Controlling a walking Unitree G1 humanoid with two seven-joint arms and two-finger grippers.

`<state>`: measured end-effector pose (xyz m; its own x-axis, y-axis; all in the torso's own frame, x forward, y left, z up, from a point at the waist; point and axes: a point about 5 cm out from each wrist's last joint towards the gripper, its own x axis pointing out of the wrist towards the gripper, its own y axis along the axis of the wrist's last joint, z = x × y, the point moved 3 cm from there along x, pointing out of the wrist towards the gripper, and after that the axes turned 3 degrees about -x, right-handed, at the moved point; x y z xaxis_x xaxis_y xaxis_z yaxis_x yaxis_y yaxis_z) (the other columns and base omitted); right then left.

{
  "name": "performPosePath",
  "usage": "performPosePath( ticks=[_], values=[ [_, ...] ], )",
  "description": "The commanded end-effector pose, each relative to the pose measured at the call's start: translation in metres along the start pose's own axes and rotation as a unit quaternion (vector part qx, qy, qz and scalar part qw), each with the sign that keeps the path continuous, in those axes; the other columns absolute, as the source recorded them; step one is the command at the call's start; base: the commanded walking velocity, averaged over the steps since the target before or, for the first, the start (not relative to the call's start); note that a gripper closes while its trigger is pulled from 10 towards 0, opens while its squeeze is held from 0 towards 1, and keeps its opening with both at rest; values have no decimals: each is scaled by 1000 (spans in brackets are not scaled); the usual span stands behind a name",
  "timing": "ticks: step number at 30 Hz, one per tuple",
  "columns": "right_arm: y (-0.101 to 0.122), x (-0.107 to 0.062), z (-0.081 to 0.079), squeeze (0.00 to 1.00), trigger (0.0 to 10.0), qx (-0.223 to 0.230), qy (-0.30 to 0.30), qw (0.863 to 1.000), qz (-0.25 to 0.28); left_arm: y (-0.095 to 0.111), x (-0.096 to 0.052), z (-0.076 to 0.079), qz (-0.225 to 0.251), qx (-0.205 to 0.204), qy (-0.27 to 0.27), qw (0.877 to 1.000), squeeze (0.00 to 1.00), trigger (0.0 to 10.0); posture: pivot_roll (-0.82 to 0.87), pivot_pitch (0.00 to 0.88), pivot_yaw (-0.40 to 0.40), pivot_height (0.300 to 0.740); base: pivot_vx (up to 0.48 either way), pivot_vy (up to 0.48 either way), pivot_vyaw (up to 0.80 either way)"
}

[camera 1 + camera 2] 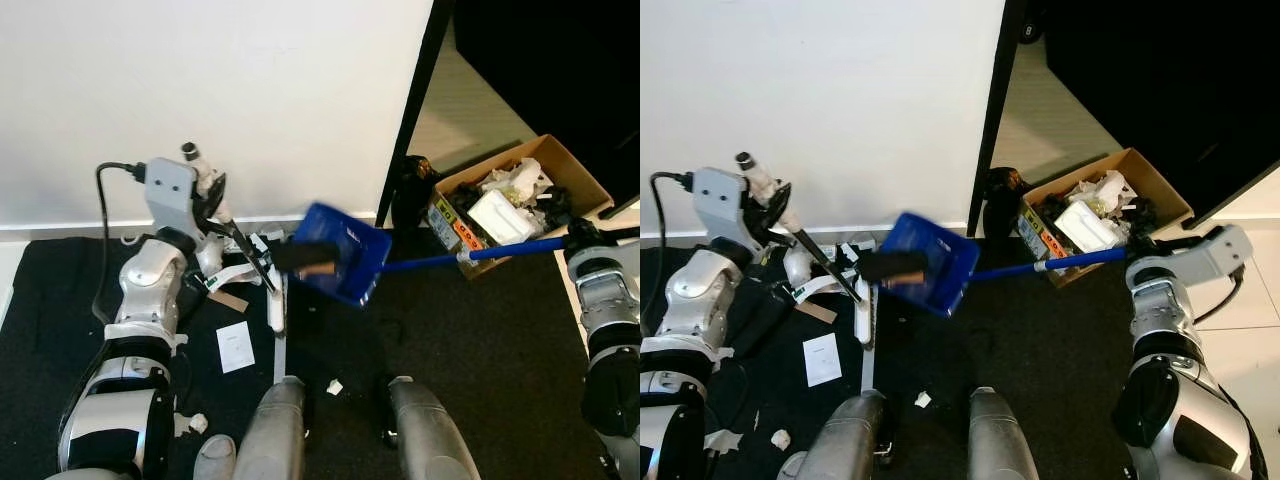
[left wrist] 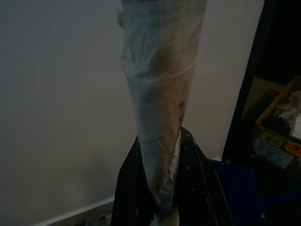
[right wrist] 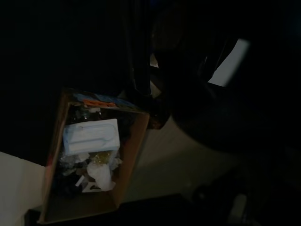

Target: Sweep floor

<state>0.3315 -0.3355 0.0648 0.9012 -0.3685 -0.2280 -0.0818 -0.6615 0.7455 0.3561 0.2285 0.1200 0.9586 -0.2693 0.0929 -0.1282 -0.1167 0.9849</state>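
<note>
Black carpet [image 1: 480, 340] | right gripper [image 1: 1140, 248] grips dustpan [image 1: 930, 262] | scraps [image 1: 923, 399]

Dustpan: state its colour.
Blue, pan and handle alike; the dustpan shows best in the right eye view.

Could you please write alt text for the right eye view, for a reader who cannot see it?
A robot's right gripper holds a blue dustpan by its long handle, raised above a black carpet, while the left gripper holds a brush near a white wall. Paper scraps litter the carpet, and a cardboard box of rubbish sits by a doorway.
</note>
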Motion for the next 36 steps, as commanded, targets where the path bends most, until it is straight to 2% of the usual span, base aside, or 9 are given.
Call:
performPosePath(
  ticks=[1,7,11,12,18,26,32,34,36],
  values=[
    [19,-1,3,0,0,55,15,997,42,2,-7,-11,1,7,14,1000,0,10000,30,83,44,740,0,0,0],
    [17,-2,8,0,0,83,4,996,40,2,-8,-10,0,3,15,1000,0,10000,30,83,43,740,0,0,0],
    [10,-3,3,0,0,-19,20,1000,14,-1,-10,-6,-6,5,8,1000,0,10000,30,85,42,740,0,0,0],
    [10,-3,3,0,0,-19,20,1000,14,-1,-10,-6,-6,5,8,1000,0,10000,30,85,42,740,0,0,0],
    [24,3,-20,0,0,-164,59,984,23,-20,-14,3,-55,3,3,998,0,10000,27,82,37,740,0,0,0],
    [33,6,-39,0,0,-243,81,966,45,-36,-20,6,-87,-27,41,995,0,10000,16,72,23,740,0,0,0],
    [25,4,-33,0,0,-231,68,970,39,-43,-25,3,-94,-73,75,990,0,10000,11,64,15,740,0,0,0],
    [20,2,-29,0,2745,-229,62,971,36,-48,-29,-1,-98,-108,107,984,0,10000,8,64,15,740,0,0,0],
    [18,1,-27,0,2745,-229,60,971,35,-50,-31,-2,-100,-117,116,981,0,10000,7,64,14,740,0,0,0]
  ],
)
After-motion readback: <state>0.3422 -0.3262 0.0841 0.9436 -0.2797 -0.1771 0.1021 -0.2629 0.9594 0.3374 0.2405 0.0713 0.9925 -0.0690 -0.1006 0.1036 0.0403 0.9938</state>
